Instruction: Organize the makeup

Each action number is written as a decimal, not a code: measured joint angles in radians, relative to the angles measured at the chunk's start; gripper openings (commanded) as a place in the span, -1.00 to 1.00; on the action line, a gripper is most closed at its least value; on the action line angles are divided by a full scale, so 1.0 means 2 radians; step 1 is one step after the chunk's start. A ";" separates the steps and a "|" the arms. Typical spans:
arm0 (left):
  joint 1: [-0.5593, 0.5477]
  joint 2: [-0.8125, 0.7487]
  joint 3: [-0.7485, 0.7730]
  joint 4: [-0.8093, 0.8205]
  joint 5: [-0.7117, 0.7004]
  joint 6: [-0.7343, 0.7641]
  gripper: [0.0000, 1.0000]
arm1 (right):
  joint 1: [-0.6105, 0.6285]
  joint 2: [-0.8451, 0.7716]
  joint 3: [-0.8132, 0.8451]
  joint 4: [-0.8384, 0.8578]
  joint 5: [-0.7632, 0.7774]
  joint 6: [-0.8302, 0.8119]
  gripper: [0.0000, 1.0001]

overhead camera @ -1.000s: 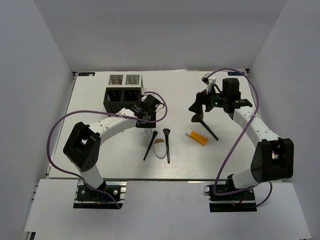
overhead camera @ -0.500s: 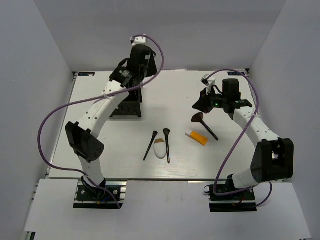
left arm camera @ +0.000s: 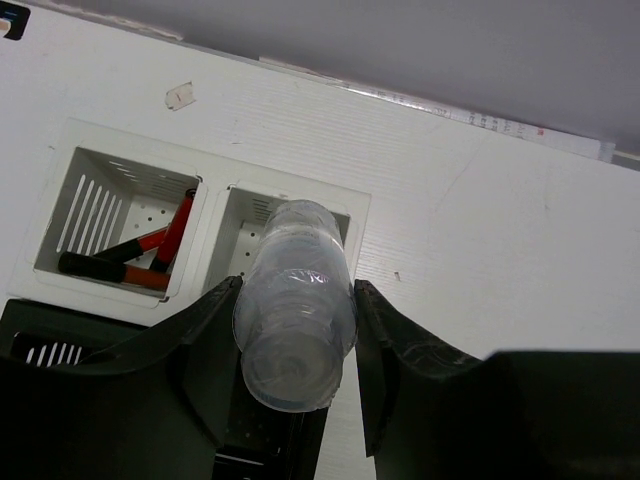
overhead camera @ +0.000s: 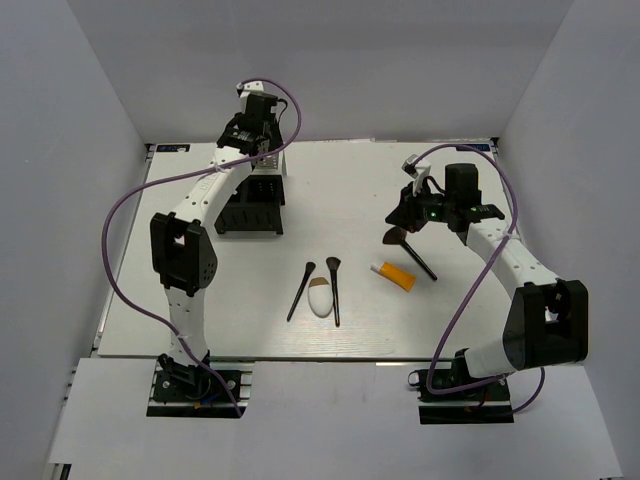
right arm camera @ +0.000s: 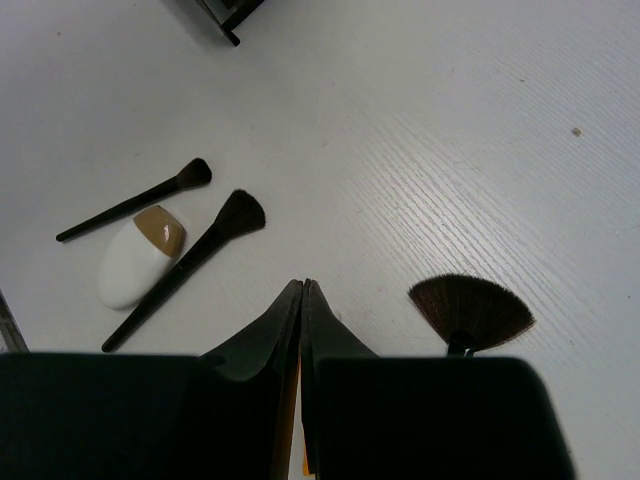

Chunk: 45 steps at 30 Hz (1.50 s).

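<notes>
The left claw (left arm camera: 296, 290) grasps the tiny clear bottle (left arm camera: 295, 335) by its barrel, over the box's white compartment (left arm camera: 300, 196). It looks light, rigid and probably slick, so a mid-body pinch suits it. The right claw (right arm camera: 302, 292) is clenched on nothing.

My left arm (overhead camera: 205, 190) reaches far out from its base and rises over the compartment box (overhead camera: 245, 210), with the wrist held above the box's far side and pointing down. My left gripper (left arm camera: 295, 335) is clamped on the tiny clear bottle (left arm camera: 295, 290), one finger on each side. My right arm (overhead camera: 505, 250) bends well to the right of the box, wrist tipped down. My right gripper (right arm camera: 302, 300) has its fingers pressed tip to tip.
</notes>
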 measured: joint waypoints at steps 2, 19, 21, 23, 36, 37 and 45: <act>0.002 0.000 0.000 0.005 0.003 0.003 -1.00 | 0.000 0.000 0.000 0.000 0.000 0.000 -0.87; 0.004 0.008 -0.008 0.002 0.005 0.005 -0.67 | 0.000 0.012 0.001 0.000 0.000 0.000 -0.55; 0.004 0.008 -0.009 -0.002 0.005 0.004 -0.55 | 0.000 0.012 0.001 0.000 0.000 0.000 -0.48; 0.004 0.008 -0.010 -0.004 0.005 0.004 -0.44 | 0.000 0.012 0.001 0.000 0.000 0.000 -0.44; 0.004 0.012 -0.008 -0.010 0.003 0.004 0.38 | 0.000 0.012 0.001 0.000 0.000 -0.002 0.02; 0.004 0.012 -0.008 -0.010 0.003 0.004 0.40 | 0.000 0.012 0.001 0.000 0.000 -0.002 0.02; 0.004 0.010 -0.007 -0.003 0.006 -0.001 -0.69 | 0.000 0.012 0.001 -0.001 0.000 -0.004 -0.20</act>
